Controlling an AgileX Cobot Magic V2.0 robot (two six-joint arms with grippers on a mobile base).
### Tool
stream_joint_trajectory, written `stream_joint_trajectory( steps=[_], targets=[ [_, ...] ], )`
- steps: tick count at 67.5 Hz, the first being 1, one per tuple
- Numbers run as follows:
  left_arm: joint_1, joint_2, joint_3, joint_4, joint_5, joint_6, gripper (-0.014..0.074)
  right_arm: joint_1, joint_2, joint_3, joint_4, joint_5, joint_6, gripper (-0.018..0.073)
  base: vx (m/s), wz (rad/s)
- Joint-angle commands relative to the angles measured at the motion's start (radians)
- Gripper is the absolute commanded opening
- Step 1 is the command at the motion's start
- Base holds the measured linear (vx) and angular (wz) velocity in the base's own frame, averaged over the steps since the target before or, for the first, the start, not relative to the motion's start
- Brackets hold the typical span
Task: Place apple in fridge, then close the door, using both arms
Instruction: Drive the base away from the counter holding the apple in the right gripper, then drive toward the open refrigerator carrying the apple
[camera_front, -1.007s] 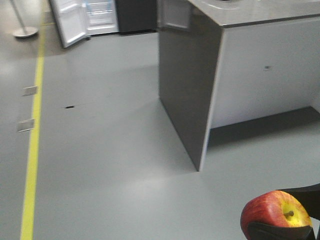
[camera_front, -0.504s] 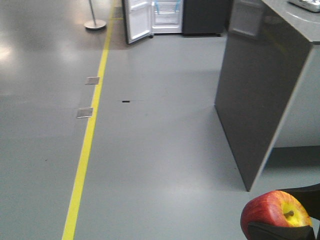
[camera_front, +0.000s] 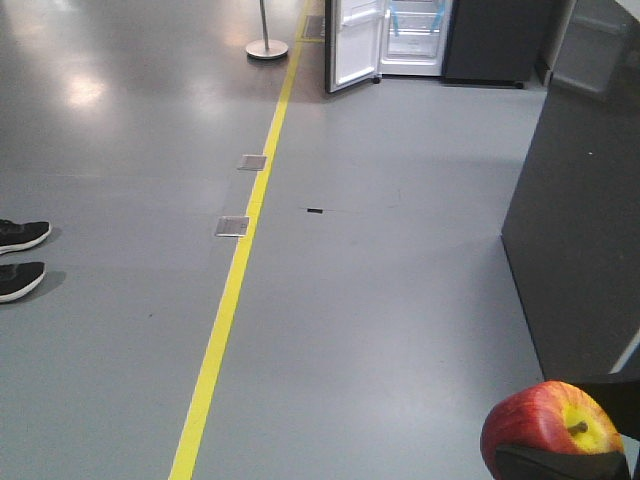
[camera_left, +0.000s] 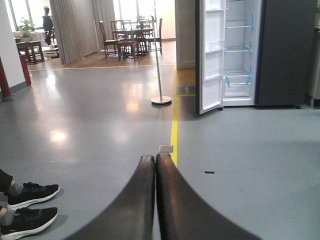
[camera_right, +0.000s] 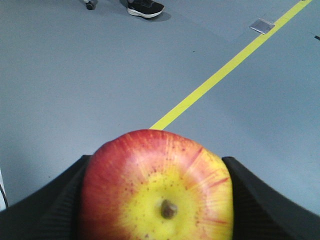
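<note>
Red with a yellow patch around its stem dimple, the fist-sized round apple (camera_right: 157, 187) is clamped in the black right gripper (camera_right: 157, 205). A ribbed finger presses each flank and the stem end faces the wrist camera. In the front view the same apple (camera_front: 550, 430) shows at the lower right corner with the right gripper (camera_front: 585, 432) wrapped about it, held above the plain grey floor (camera_front: 400, 300).

The black left gripper (camera_left: 155, 162) has its two curved fingers pressed together tip to tip, with nothing between them.

The tall dark grey-blue fridge (camera_left: 285, 50) stands at the far end of the floor, well apart from the apple. Its tall door (camera_left: 210, 55) is swung wide, showing a white inner liner with clear bins. Inside, the fridge is white, with clear shelves and blue tape strips. In the front view the fridge (camera_front: 500, 40) and its door (camera_front: 352, 45) lie at the top edge.

A yellow painted line (camera_front: 235, 290) runs along the floor toward the fridge, with two small metal floor plates (camera_front: 232, 226) just beside it. A thin metal pole on a round base (camera_left: 161, 100) stands left of the door. A pair of black shoes with white soles (camera_front: 20, 260) rests at the left edge. The dark grey side of a cabinet (camera_front: 585, 200) rises on the right
</note>
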Motion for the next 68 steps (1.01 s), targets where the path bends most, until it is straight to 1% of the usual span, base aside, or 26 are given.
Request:
stream_joint_trajectory(
  steps=[1, 29, 68],
  targets=[
    [-0.007, -0.014, 0.012, -0.01, -0.079, -0.007, -0.0006, 0.001, 0.0, -0.026, 0.02, -0.064, -0.01, 0.0363, 0.14, 0.17],
    [-0.007, -0.014, 0.012, -0.01, -0.079, -0.007, -0.0006, 0.001, 0.0, -0.026, 0.02, -0.064, -0.01, 0.0363, 0.16, 0.09],
    [-0.007, -0.014, 0.012, -0.01, -0.079, -0.007, -0.0006, 0.001, 0.0, -0.026, 0.02, -0.064, -0.01, 0.0363, 0.2, -0.04]
  ],
)
